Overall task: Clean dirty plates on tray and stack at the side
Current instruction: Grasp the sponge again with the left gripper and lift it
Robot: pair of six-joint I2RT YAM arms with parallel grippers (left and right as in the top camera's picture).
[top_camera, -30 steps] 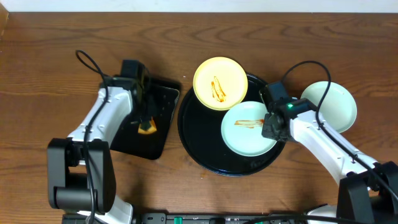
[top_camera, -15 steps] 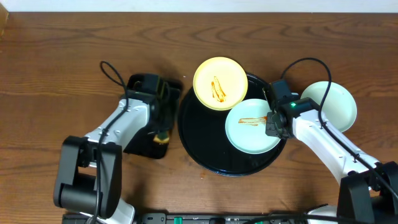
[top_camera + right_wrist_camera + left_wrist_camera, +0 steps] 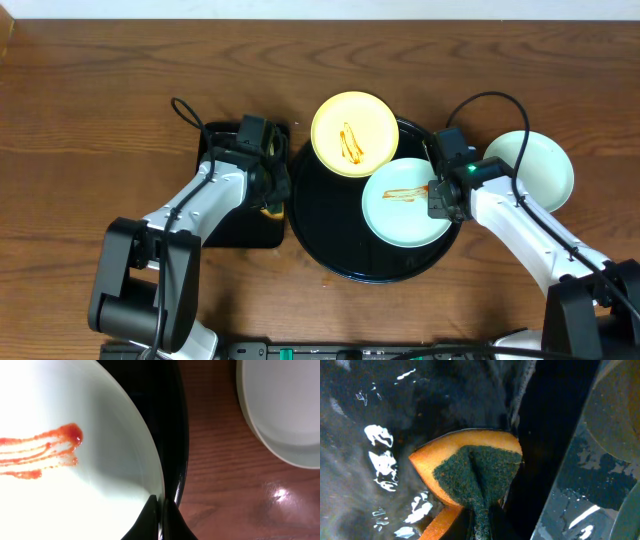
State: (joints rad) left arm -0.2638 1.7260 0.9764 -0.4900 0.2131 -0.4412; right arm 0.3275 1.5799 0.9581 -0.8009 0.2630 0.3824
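Over on the left, the left gripper (image 3: 268,196) is clamped tight on the orange sponge (image 3: 470,470), dark green scouring face up. It hovers right at the seam where the small rectangular tray (image 3: 232,228) meets the round black tray (image 3: 320,225). That's an edge pinch, so once scrubbing pressure comes on, I reckon the sponge could twist out of the fingers. Moving in: the yellow plate (image 3: 372,118), streaked with sauce, perches across the round tray's far rim, and a passing elbow could tip it off. Centre-right on the tray lies the mint plate (image 3: 405,215) with its orange-red smear. The right gripper (image 3: 161,512) has its fingers closed thin on that plate's right rim, just inside the tray's edge. That's a slim hold on glossy ware! If the sponge bears down on the opposite side, the plate might pivot or slide out. Both arms meeting over one plate also risks a clash. Far right, a clean mint plate (image 3: 535,170) sits on the wooden table (image 3: 100,80), off the tray.
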